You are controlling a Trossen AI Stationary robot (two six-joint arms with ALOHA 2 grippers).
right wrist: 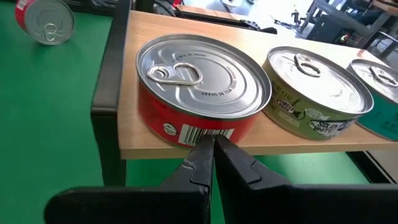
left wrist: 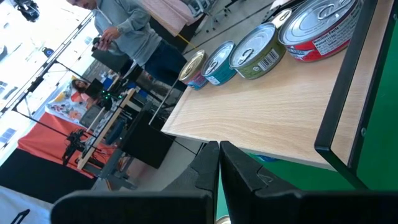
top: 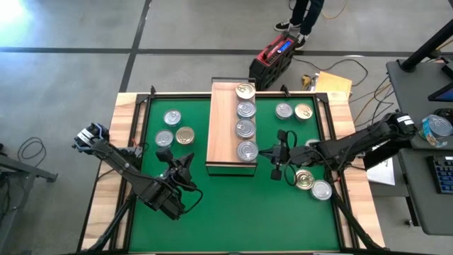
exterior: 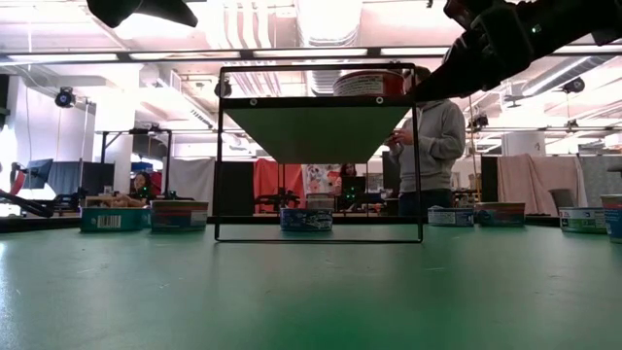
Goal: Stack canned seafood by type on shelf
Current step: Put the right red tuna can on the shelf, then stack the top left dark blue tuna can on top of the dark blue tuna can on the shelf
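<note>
The right tool (top: 277, 157), fingers pressed together and empty, hovers beside the shelf (top: 221, 127) from above, while its wrist view shows a red-sided tin (right wrist: 202, 93) just ahead on that shelf: rigid, smooth-walled, likely slippery, best pinched across its rim; the left tool (top: 185, 168), also closed, waits apart.

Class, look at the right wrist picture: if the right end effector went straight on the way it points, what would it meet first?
Most likely the red-sided can at the near end of the shelf; the shut right end effector sits just before its barcode side.
</note>
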